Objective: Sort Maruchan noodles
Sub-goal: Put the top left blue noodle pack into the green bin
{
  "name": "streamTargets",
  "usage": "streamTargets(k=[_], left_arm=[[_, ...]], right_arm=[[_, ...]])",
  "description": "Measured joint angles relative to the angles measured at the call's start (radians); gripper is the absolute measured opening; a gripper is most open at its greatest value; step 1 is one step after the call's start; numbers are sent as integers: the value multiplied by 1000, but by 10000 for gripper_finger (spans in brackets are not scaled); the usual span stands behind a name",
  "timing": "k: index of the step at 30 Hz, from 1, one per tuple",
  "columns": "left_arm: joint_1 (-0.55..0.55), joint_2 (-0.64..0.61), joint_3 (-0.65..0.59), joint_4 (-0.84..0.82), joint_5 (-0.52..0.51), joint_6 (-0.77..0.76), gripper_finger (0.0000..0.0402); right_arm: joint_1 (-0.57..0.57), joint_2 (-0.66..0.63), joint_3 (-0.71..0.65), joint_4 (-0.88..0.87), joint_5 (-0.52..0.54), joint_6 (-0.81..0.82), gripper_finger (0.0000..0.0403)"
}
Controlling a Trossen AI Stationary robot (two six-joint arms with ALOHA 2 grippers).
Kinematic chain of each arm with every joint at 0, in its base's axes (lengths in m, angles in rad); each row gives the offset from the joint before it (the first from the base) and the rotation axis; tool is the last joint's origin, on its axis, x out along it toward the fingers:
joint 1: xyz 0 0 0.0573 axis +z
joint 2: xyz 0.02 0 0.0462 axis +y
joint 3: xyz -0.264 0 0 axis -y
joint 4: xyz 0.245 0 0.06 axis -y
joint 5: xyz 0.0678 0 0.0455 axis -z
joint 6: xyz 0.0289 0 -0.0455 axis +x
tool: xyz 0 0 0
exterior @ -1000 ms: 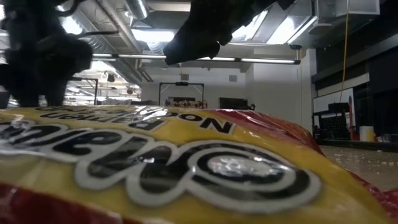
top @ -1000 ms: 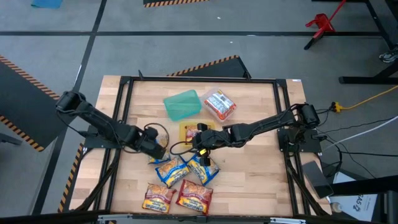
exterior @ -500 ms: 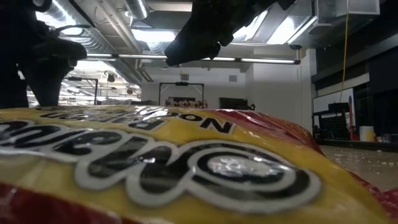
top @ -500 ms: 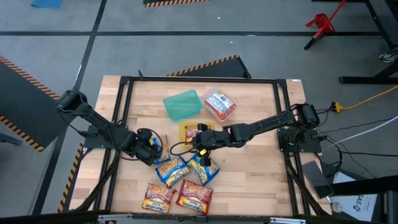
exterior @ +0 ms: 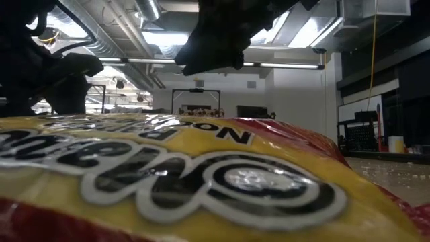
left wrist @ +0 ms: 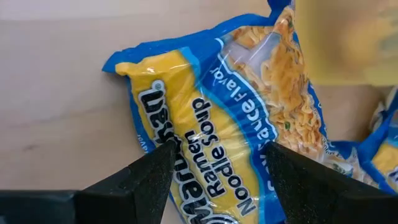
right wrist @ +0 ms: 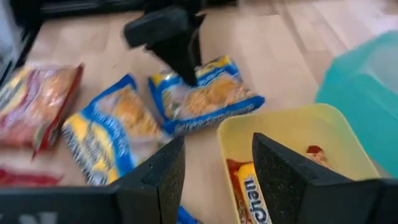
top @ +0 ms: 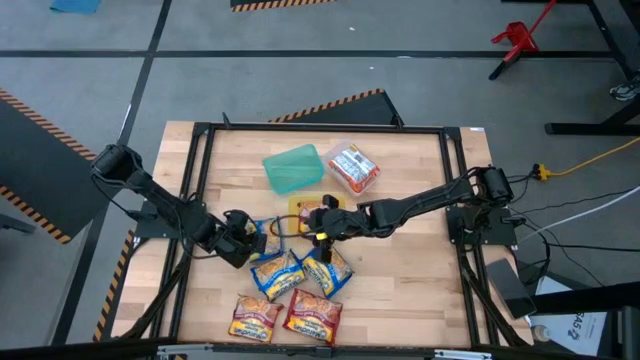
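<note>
A blue-and-yellow noodle packet (left wrist: 205, 124) lies flat on the table at centre-left (top: 268, 235). My left gripper (left wrist: 219, 155) is open just over its left end (top: 243, 240), fingers slanting down. My right gripper (right wrist: 217, 174) is open above the yellow container (top: 300, 207), whose rim (right wrist: 280, 115) shows between the fingers. An orange-red packet (right wrist: 249, 186) lies inside it. Two more blue packets (top: 277, 275) (top: 327, 270) and two orange-red ones (top: 252, 318) (top: 313, 315) lie flat near the table's near edge. My left gripper's open fingers (left wrist: 165, 155) stand over the blue packet's printed yellow end (left wrist: 186, 162), coming from the table's left and slanting down. I cannot tell whether the fingertips touch the wrapper. The packet lies flat on the table.
A teal container (top: 293, 168) and a clear container of red-and-white packets (top: 353, 168) sit toward the far edge. A yellow-and-red packet (exterior: 201, 181) fills the low view right before the camera. Bare wood lies on the table's right half.
My left gripper has turned and come down a little, and more of the blue packet now shows beside it. My right gripper has shifted slightly toward the far edge, over the yellow container.
</note>
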Motion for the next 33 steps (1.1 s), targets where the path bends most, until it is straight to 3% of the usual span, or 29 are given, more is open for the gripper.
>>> streamTargets(k=[5,11,15,20,23,28,33], left_arm=[[2,0,-35,84,-28,8,249],[3,0,-78,169,-72,0,249],[4,0,-99,184,-80,-2,249],[-2,-2,-113,189,-67,0,249],[-6,-2,-114,205,-61,23,249],[-6,-1,-114,230,-30,49,249],[-6,-1,-114,242,-4,88,249]], right_arm=[[-14,51,0,106,51,36,170],[-42,117,0,192,7,140,170],[-39,120,0,149,-38,148,170],[-47,124,0,33,93,147,170],[-49,124,0,-7,86,142,170],[-6,124,0,35,-41,125,170],[52,151,1,128,40,213,170]])
